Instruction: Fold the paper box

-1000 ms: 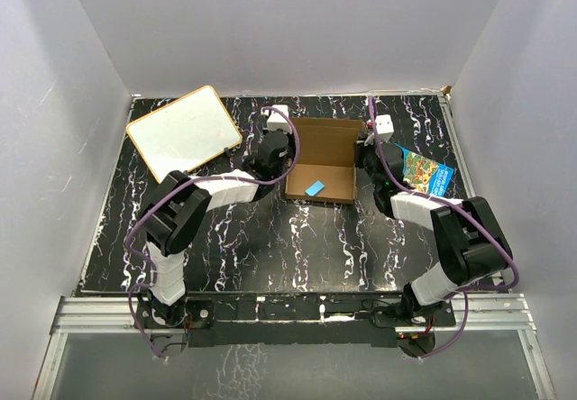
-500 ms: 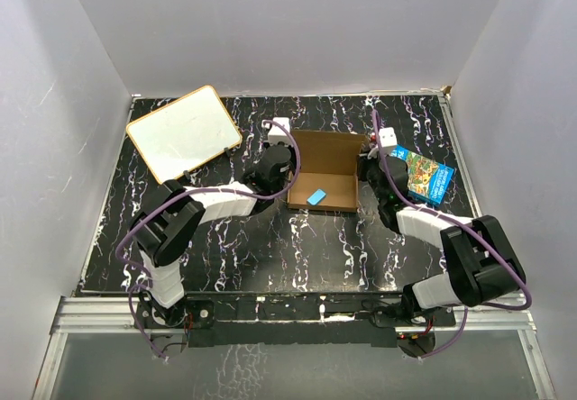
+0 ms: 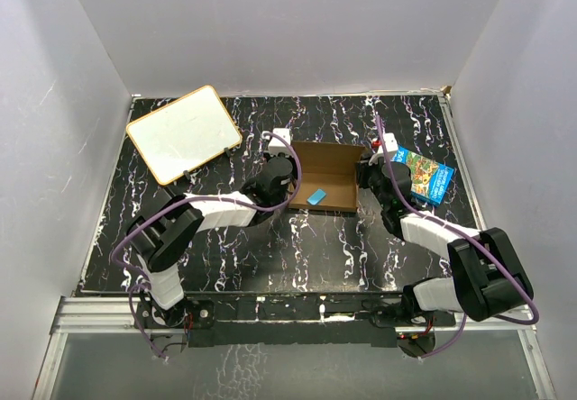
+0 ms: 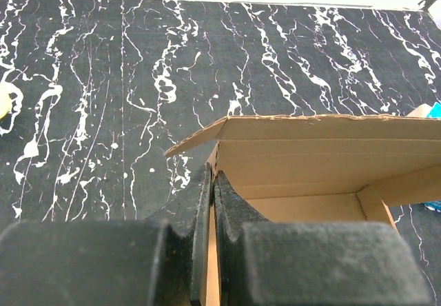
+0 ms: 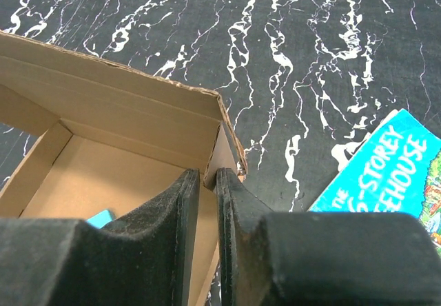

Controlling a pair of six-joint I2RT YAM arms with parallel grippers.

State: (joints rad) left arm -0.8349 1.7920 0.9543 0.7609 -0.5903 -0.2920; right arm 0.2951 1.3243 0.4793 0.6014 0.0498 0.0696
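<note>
The brown cardboard paper box (image 3: 335, 171) stood as a partly erected, open-topped tray on the middle of the black, white-veined tabletop (image 3: 315, 247), toward its far half. Its rear panel and both side walls were raised. A small, light-blue, flat piece (image 3: 315, 196) lay on the box floor near the front edge.

The left gripper (image 4: 211, 176) was positioned at the left side wall of the box. Its fingers were clenched on the upper edge of that wall, with a thin strip of cardboard visible between them.

The right gripper (image 5: 208, 175) was positioned at the right side wall, at its rear corner. One finger was inside the box and one outside, with the wall in the narrow gap between them. Whether the fingers pressed on the wall could not be determined.

A blue, colourfully printed book (image 3: 424, 174) lay flat on the tabletop just right of the right gripper. A white rectangular board with an orange rim (image 3: 183, 133) lay at the far left, well apart from the paper box.
</note>
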